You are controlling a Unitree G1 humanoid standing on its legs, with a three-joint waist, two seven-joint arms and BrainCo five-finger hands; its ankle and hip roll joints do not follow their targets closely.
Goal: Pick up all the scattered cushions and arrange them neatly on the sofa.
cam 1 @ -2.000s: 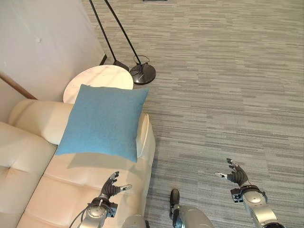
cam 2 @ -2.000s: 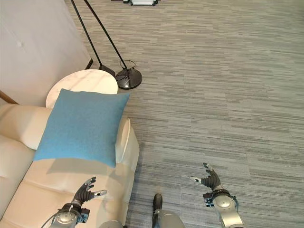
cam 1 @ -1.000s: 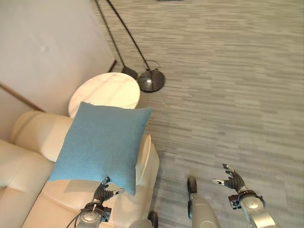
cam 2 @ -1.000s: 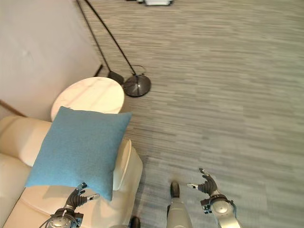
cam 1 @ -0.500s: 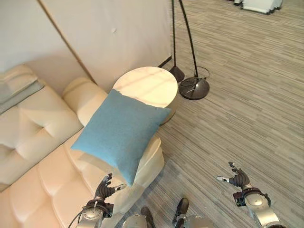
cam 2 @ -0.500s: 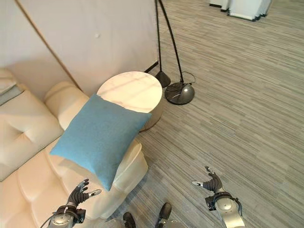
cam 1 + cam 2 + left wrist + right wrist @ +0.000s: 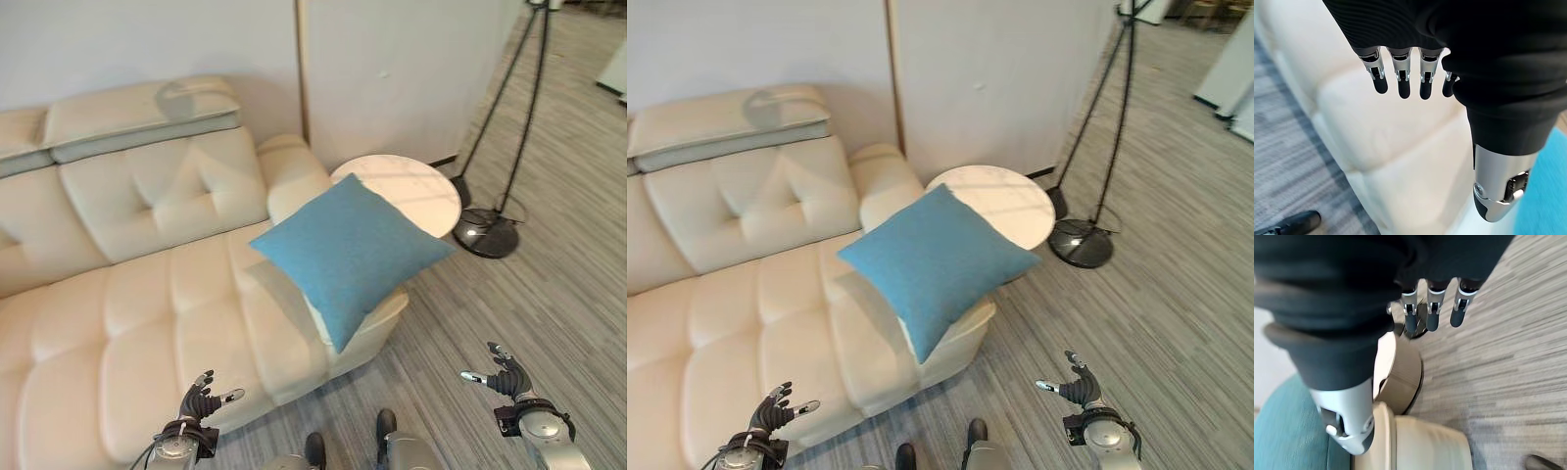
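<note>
Cushion (image 7: pixel 348 253): blue, one seen, tilted on the sofa (image 7: pixel 127 294) arm at the sofa's 3 o'clock end, one corner overhanging toward the floor. Held by neither hand.
Change: the camera has swung round over the last two seconds; the sofa back, earlier only partly in frame, now fills 10 to 12 o'clock. Cushion sits on the arm as before. Judgement: placed but not yet neat; robot seems to be looking about for more.
Left hand (image 7: pixel 199 400): 7 o'clock, over the seat edge, fingers spread, empty.
Right hand (image 7: pixel 503 375): 5 o'clock, above the floor (image 7: pixel 549 294), fingers spread, empty.
Surroundings: round table (image 7: pixel 407 186) just beyond the cushion at 1 o'clock; floor lamp (image 7: pixel 487 233) at 2 o'clock. Both crowd that end.
</note>
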